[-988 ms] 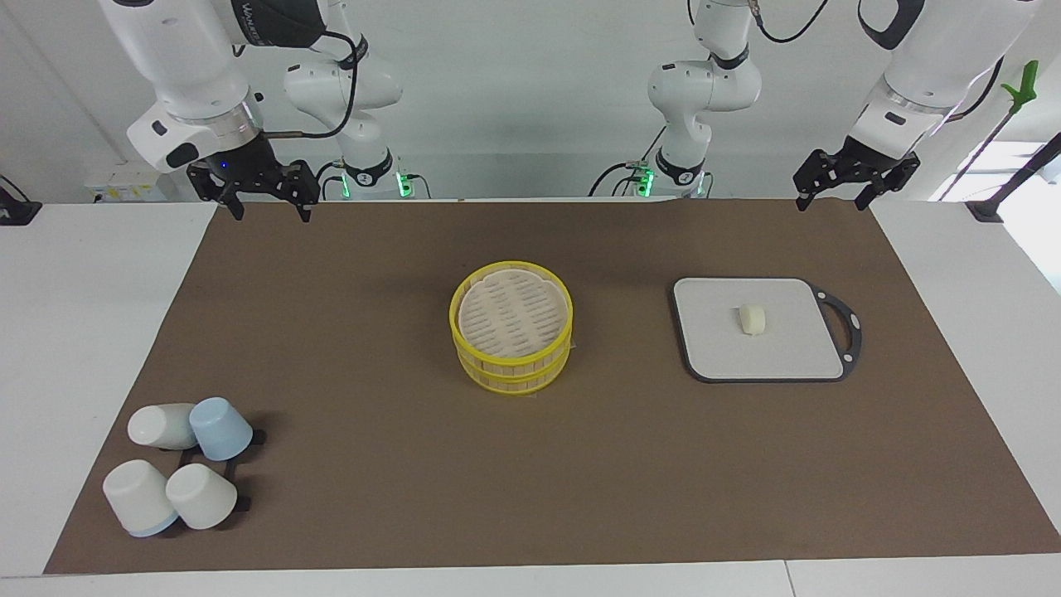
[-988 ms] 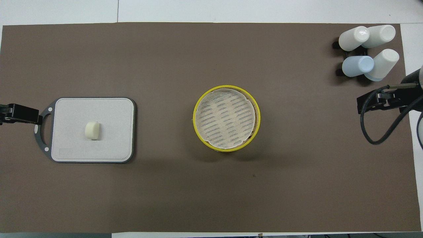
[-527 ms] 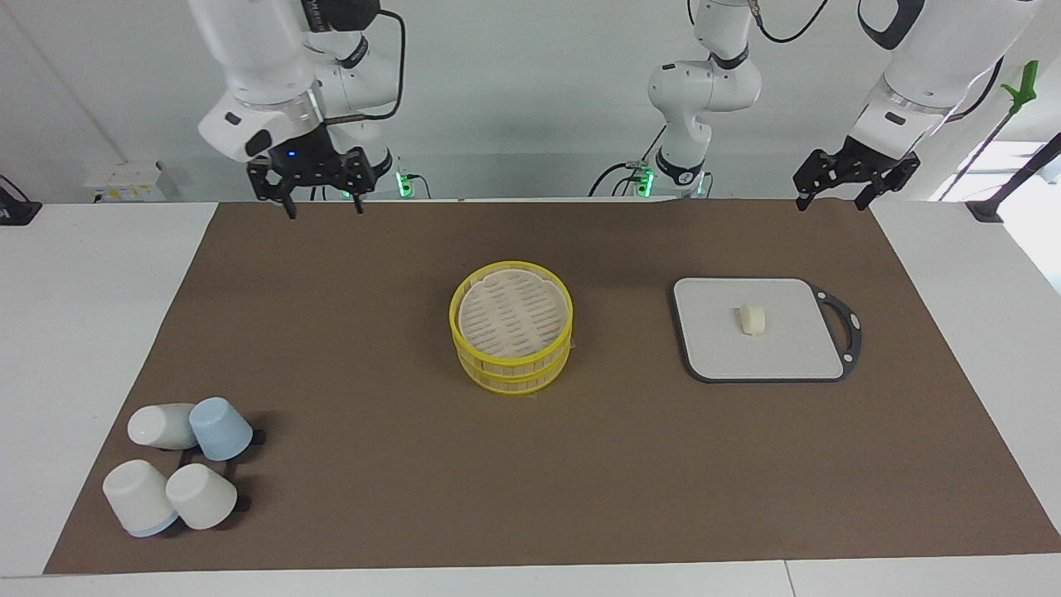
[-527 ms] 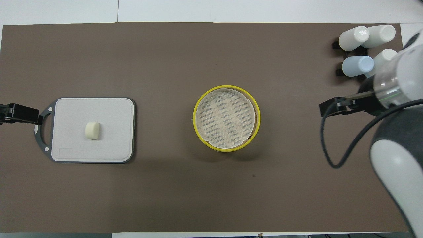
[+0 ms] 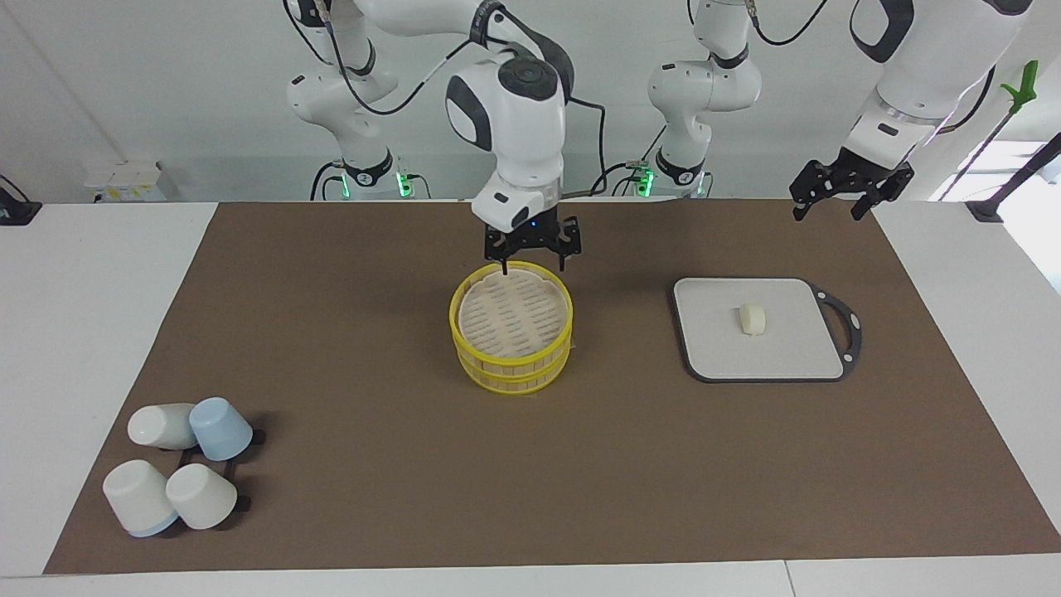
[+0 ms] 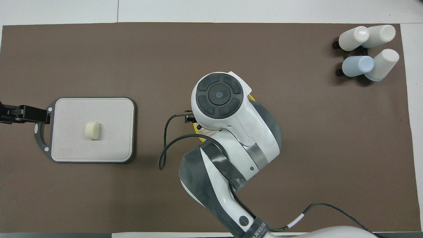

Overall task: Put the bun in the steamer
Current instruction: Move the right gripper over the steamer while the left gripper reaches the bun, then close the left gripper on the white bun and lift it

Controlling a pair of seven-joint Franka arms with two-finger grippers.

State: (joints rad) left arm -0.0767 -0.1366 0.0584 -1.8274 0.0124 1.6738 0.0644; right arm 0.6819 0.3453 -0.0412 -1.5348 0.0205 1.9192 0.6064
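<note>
The bun is a small cream-white piece lying on the grey board; the overhead view shows it too. The steamer stands mid-table as two stacked yellow-rimmed tiers with a slatted top. My right gripper is open and empty, its tips well above the steamer. In the overhead view the right arm hides almost all of the steamer. My left gripper is open and empty and waits over the mat's edge by the left arm's end, apart from the board.
Several upturned white and pale blue cups sit on a black rack at the right arm's end, farthest from the robots; they also show in the overhead view. The board's dark handle points toward the left arm's end.
The right arm has swung from the right arm's end of the table to over the steamer and come down partway toward it. The left gripper, bun and steamer have hardly moved.
</note>
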